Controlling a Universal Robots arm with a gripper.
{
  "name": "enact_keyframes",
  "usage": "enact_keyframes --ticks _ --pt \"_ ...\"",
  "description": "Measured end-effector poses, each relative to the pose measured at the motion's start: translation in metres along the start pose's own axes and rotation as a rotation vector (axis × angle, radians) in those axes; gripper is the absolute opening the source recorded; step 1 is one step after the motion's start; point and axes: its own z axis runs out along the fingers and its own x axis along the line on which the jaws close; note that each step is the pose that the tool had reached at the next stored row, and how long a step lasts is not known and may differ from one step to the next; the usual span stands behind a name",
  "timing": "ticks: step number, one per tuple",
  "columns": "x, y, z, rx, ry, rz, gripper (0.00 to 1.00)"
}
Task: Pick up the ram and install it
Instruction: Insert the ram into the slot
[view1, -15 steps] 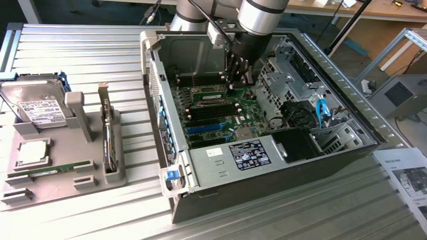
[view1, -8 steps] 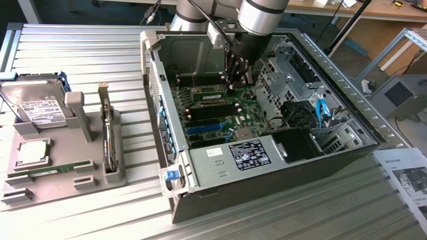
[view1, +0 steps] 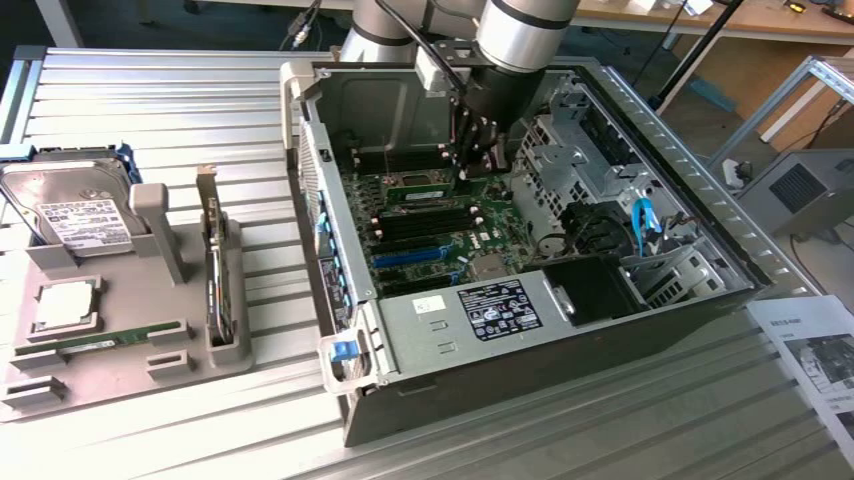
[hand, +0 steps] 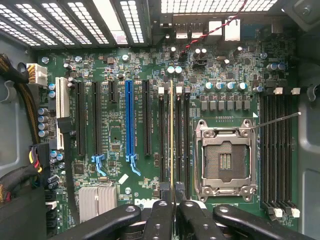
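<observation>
My gripper (view1: 474, 152) reaches down into the open computer case (view1: 667, 330), over the motherboard (hand: 115, 135). It is shut on the ram (hand: 171, 140), a thin green stick seen edge-on between the black fingers (hand: 160, 217). The ram (view1: 424, 180) runs in line with the black memory slots (hand: 178, 140) beside the processor socket (hand: 225, 160). Whether it sits in a slot or hangs just above one I cannot tell. A second, similar green stick (view1: 100, 341) lies in the grey holder (view1: 80, 385) at the exterior view's left.
The grey holder also carries a hard drive (view1: 74, 215) and an upright expansion card (view1: 211, 260). Drive cages and a blue cable (view1: 645, 222) fill the case's right side. More black slots (hand: 277, 150) lie past the socket, and a blue slot (hand: 129, 120) and cables (hand: 20, 180) lie beyond the held stick.
</observation>
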Motion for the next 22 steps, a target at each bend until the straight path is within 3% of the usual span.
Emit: enact_keyframes --ticks 6,15,22 --pt "-0.0001 -0.0058 0.0000 0.0001 -0.0002 0.000 0.12" --pt "0.0018 -0.0073 0.0006 0.0000 -0.0001 0.000 0.12" --pt "0.0026 -0.0076 0.0075 0.0000 -0.0002 0.000 0.12"
